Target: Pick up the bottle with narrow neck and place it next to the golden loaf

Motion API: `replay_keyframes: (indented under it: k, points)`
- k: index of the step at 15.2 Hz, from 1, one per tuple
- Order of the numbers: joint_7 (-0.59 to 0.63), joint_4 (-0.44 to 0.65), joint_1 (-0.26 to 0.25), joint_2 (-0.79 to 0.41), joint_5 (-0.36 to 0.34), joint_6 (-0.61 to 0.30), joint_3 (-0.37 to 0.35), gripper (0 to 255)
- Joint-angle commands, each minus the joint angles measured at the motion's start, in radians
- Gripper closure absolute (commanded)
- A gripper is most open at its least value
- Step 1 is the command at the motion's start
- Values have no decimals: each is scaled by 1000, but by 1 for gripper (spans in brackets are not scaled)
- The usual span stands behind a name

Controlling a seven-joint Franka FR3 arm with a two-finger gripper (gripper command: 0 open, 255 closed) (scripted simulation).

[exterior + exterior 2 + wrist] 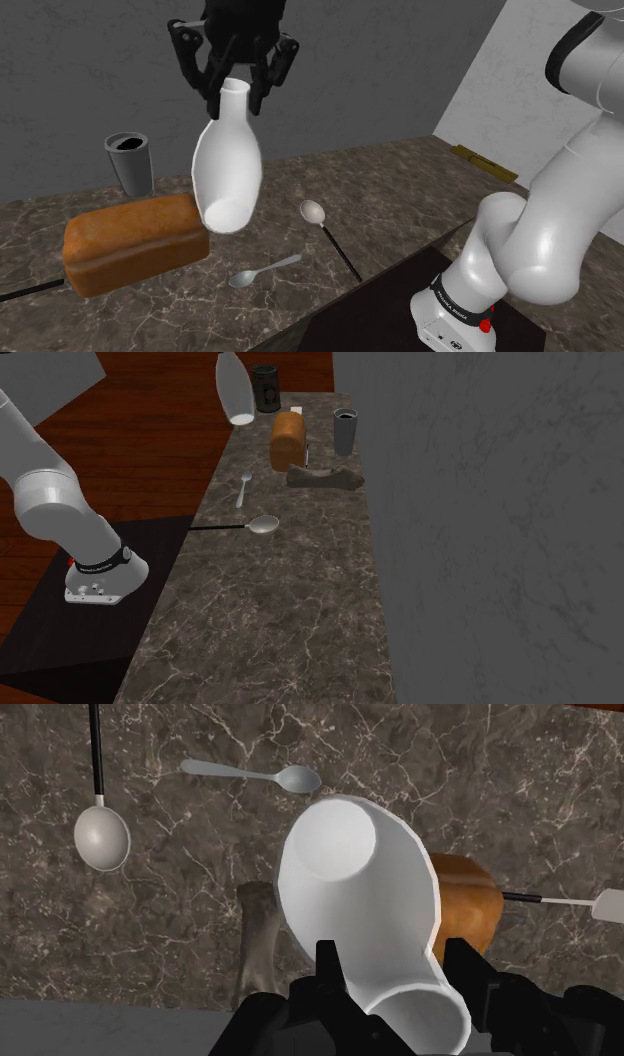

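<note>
A white bottle (228, 160) with a narrow neck hangs in the air above the dark marble counter (400, 190), tilted, its base toward the loaf. My black gripper (237, 92) is shut on its neck from above. The golden-brown loaf (135, 242) lies on the counter just beside and below the bottle's base, toward the shoulder view's left. In the wrist view the bottle (360, 894) sits clasped between my fingers (326, 966), with the loaf (468, 909) showing behind it. The second exterior view has the bottle (234, 388) high over the counter's edge, near the loaf (289, 438).
A grey cup (130, 162) stands behind the loaf. A small silver spoon (262, 272) and a black-handled ladle (326, 232) lie near the counter's front edge. A dark canister (265, 388) and a brownish lump (322, 477) also sit near the loaf. A wall runs behind the counter.
</note>
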State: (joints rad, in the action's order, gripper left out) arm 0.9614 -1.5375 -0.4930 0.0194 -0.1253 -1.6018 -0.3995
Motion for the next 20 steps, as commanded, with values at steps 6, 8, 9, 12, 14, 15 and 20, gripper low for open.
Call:
replay_keyframes:
  k: [6,8,9,12,14,15,20]
  points:
    - [188,219,-118,-185,-99,81,-92,255]
    - [188,174,-113,-171,-92,48,-89,255]
    - [189,153,-110,-165,-89,32,-88,255]
    - [190,92,-103,-149,-81,-15,-86,255]
    - [192,55,-99,-140,-77,-45,-84,255]
    - [192,37,-97,-136,-75,-60,-83,255]
    - [198,-48,-91,-122,-69,-131,-81,255]
